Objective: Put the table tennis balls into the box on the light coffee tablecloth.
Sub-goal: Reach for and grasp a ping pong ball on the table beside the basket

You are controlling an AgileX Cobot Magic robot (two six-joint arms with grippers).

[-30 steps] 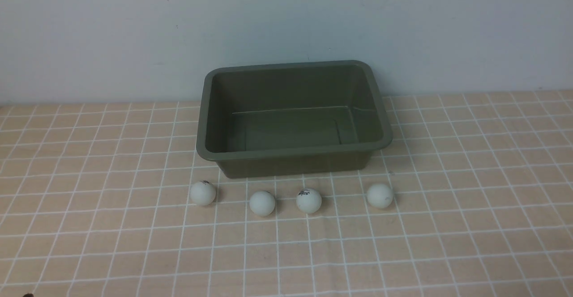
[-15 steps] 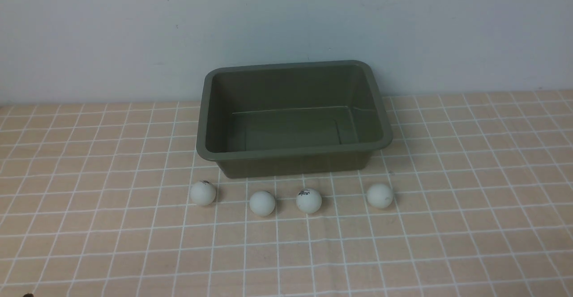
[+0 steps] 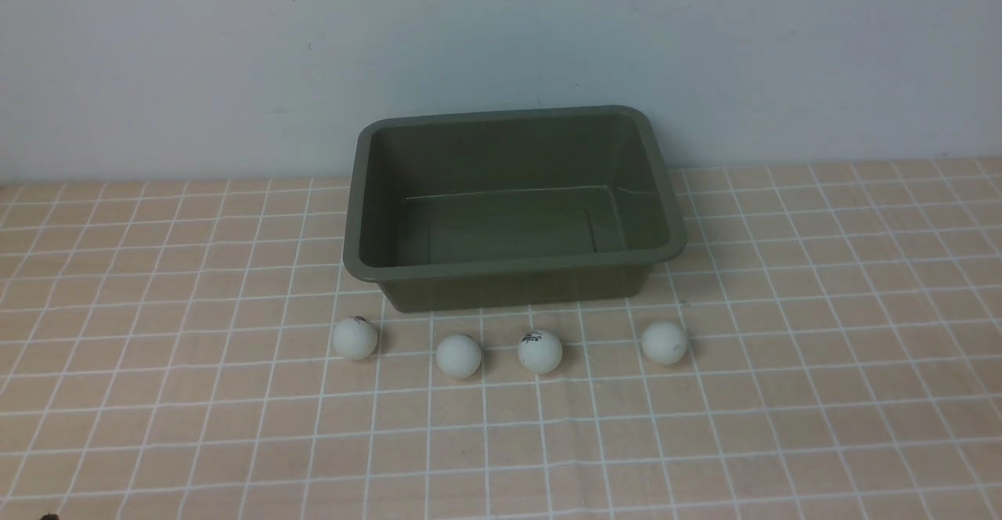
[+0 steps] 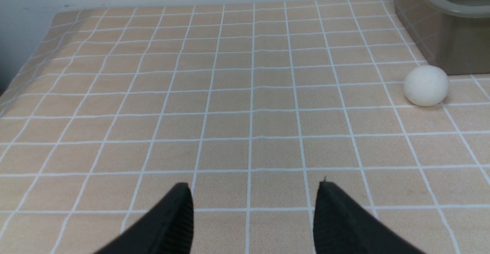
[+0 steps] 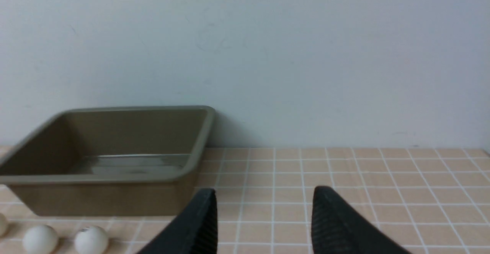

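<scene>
Well, the four small white matte table tennis balls [image 3: 355, 338] [image 3: 458, 356] [image 3: 540, 351] [image 3: 664, 342] lie in a loose row on the cloth, just in front of the box's near wall and all outside it. The two end ones sit off the front corners. The middle two sit close together, and small dark print shows on two of the four. Behind them stands the rectangular olive-green plastic box [image 3: 509, 271], upright, with rounded corners and a flared rim, its bare floor showing and its far side close to the pale wall [image 3: 501, 34]. Everything rests on the light tan-peach tablecloth [image 3: 156, 426], gridded with thin white lines.

My left gripper [image 4: 254, 188] hangs over the cloth with its black jaws spread wide and only the checked squares between them. One ball [image 4: 426, 85] lies well apart from it, just beside a corner of the box [image 4: 451, 43]. My right gripper [image 5: 264, 192] is parted too, holding nothing. The box [image 5: 103, 177] and three balls [image 5: 40, 239] [image 5: 91, 240] lie apart from it, off to one side.
</scene>
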